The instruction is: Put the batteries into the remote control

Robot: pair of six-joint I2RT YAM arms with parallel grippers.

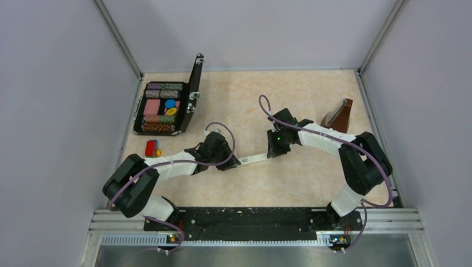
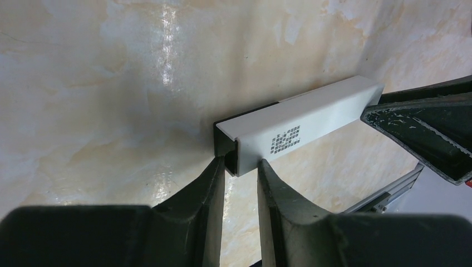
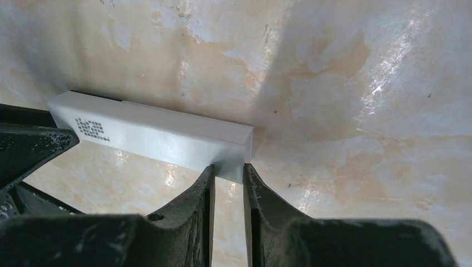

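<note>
Top external view, white remote control (image 1: pixel 254 158) stretched between both arms near the table (image 1: pixel 300 94) centre, left gripper (image 2: pixel 240 167) clamped on its dark-edged end, right gripper (image 3: pixel 228 169) clamped on the opposite end, wooden metronome (image 1: pixel 338 115) well apart at far right.

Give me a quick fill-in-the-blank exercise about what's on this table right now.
1. The left pincer and the right pincer each grip one ___ of the remote control.
2. The remote control's body is ___ in colour.
3. The wooden metronome stands nearer the ___ arm.
4. The chip case at the far left has its lid ___.

Missing words: end; white; right; open.
</note>
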